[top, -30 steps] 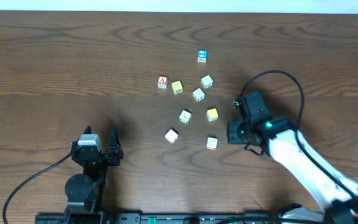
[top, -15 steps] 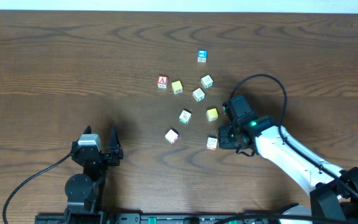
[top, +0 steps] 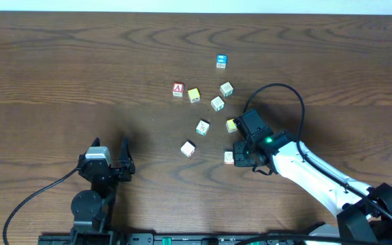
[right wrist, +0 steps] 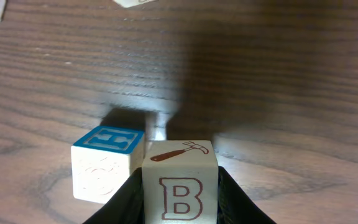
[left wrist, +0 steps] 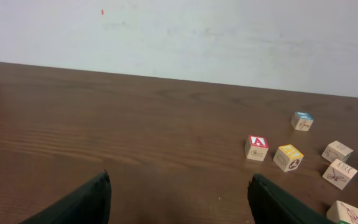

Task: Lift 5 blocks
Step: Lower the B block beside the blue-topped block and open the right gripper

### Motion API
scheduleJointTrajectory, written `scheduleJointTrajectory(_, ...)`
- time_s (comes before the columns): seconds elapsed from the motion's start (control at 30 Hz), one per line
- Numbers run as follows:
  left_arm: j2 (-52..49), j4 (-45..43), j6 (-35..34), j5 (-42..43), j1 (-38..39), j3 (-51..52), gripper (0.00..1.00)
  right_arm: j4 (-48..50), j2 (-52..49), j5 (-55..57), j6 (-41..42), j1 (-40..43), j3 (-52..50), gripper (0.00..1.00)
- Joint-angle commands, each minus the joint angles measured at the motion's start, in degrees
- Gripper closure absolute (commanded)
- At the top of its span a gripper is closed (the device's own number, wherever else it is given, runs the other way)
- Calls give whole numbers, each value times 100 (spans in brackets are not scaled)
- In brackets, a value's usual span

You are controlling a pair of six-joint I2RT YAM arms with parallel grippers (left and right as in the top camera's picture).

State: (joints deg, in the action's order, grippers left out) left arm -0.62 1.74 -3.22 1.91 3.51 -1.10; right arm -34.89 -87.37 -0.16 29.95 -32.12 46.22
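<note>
Carefully: you have the "B" block (right wrist: 180, 186) pinched, with a neighbour right alongside.
Your right end effector (right wrist: 180, 208) is closed partway on that whitish cube. It seems to catch only part of the sides, so the cube could pivot or slip as you set it down, and any sideways drift would likely knock the teal "H" block (right wrist: 107, 163) just beside. The right arm reaches diagonally from the near right corner, wrist tipped down at the edge of the scattered blocks (top: 203, 127) mid-worktop (top: 60, 68). Your left end effector (left wrist: 179, 186) hangs wide open, empty, well apart.

Wooden table (top: 53, 61) bears roughly nine blocks (top: 203, 127).
</note>
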Motion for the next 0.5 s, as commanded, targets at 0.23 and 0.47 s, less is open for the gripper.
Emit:
scheduleJointTrajectory(0.23, 39, 234, -50, -153, -22, 87, 29, -68, -17, 227, 87, -28, -22, 76)
scheduleJointTrajectory(0.47, 39, 234, -50, -153, -22, 87, 29, -59, -20, 227, 260, -28, -140, 76)
